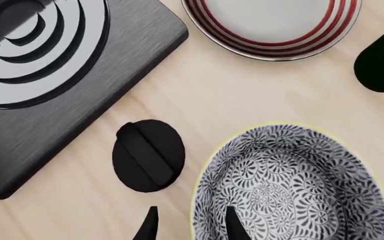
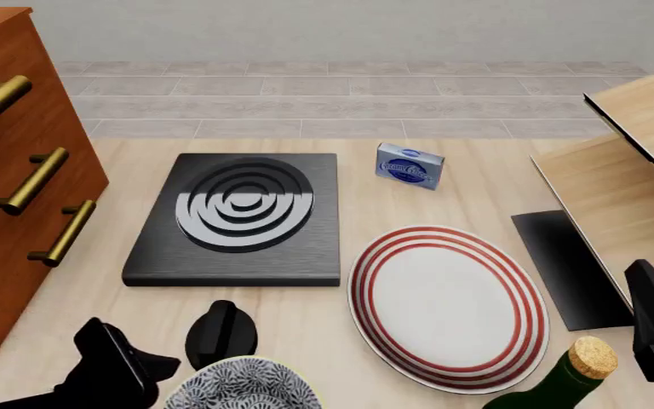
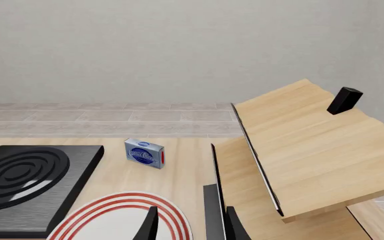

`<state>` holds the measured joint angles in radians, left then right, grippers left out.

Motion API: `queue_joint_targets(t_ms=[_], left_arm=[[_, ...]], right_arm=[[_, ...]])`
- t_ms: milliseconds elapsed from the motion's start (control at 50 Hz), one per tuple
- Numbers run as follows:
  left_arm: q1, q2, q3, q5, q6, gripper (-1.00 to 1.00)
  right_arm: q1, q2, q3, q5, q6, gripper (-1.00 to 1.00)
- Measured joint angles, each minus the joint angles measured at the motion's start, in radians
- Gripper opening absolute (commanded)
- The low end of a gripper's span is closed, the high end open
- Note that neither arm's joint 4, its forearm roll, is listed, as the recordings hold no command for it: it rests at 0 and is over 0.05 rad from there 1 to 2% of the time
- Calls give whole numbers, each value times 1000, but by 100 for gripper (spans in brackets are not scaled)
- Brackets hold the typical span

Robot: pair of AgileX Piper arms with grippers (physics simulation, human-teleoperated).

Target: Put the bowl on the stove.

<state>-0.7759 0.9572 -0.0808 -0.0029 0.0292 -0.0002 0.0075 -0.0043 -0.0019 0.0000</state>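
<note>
Bowl (image 2: 242, 385) upright, mouth up, round w/ no long axis, near stove (image 2: 239, 218).

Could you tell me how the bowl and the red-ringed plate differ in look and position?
The bowl is deep, with a dark floral pattern and a pale rim; the plate is flat and white with red rings. The bowl sits at the table's near edge beside the black knob; the plate lies farther right, looking wider. Both are round, empty and off the stove.

Glossy ceramic bowl (image 1: 292, 185), brushed matt black stove (image 2: 239, 219), pale wood-grain table (image 2: 463, 183).
</note>
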Motion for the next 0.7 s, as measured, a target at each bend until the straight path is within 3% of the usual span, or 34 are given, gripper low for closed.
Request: queue_joint_targets(t_ms=[240, 260, 560, 700], left_arm=[[0, 37, 8, -45, 6, 100], [0, 37, 9, -48, 7, -100], [-2, -64, -12, 17, 13, -100], [12, -141, -45, 98, 17, -100]], right_arm=[[0, 0, 0, 0, 0, 100], [0, 0, 0, 0, 0, 100], [0, 0, 0, 0, 0, 100], [0, 0, 0, 0, 0, 100]])
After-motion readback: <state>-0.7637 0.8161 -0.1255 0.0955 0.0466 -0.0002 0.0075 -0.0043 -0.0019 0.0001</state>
